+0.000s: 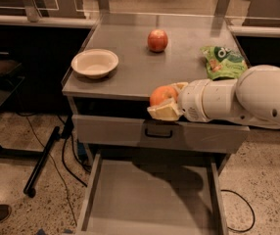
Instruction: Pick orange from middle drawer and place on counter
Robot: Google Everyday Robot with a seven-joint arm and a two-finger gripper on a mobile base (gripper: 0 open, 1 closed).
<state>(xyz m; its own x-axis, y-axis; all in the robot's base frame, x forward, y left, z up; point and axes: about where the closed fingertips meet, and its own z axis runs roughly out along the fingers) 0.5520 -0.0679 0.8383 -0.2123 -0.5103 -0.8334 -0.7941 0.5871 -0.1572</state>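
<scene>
My gripper [165,102] is shut on the orange [162,95], a small bright orange fruit, and holds it level with the front edge of the counter [130,67], just above the top drawer's front. The white arm comes in from the right. The middle drawer [150,199] is pulled open below, its flat grey floor bare.
A redder apple-like fruit [157,40] sits at the back middle of the counter. A cream bowl [94,62] is at the left, a green snack bag [224,61] at the right. The top drawer front has a dark bar handle [158,132]. A stand's black legs [42,163] are on the floor at the left.
</scene>
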